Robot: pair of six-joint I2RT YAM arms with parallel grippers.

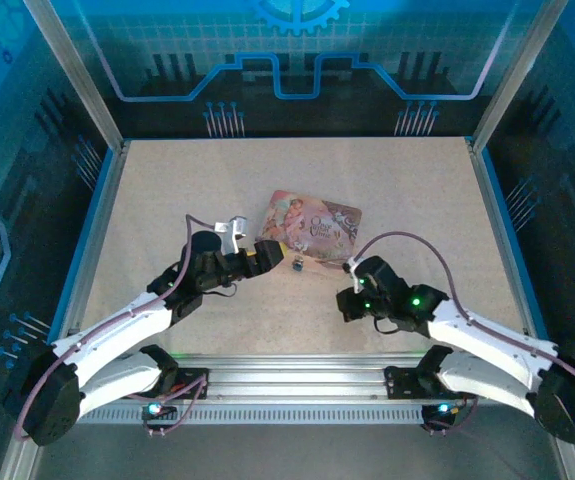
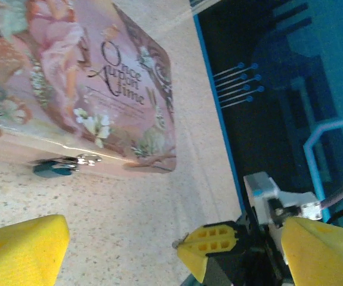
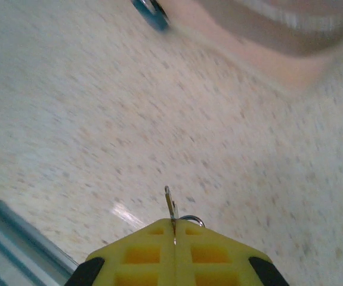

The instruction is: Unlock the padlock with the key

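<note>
While the right gripper [image 3: 173, 223] pinches the key [image 3: 169, 204] between pressed-together fingers, its tip poking forward, the left gripper [image 2: 120, 250] waits with fingers spread near the padlock [image 2: 61, 167], which lies at the front edge of the tin [image 2: 99, 89] on the worktop [image 2: 135, 202]. Steadying the lock body first would likely let the key enter squarely.

Left arm [image 1: 117, 335] extends forward-right from base, forearm low, wrist angled inward. Left gripper [image 1: 267, 256] spread wide, yellow fingers [image 2: 22, 250] far apart. Right arm [image 1: 487, 345] extends forward-left, wrist bent inward. Right gripper [image 3: 174, 235] pinched tight on key [image 3: 170, 205], yellow pads flush together. Grippers face each other, near, not touching.
</note>
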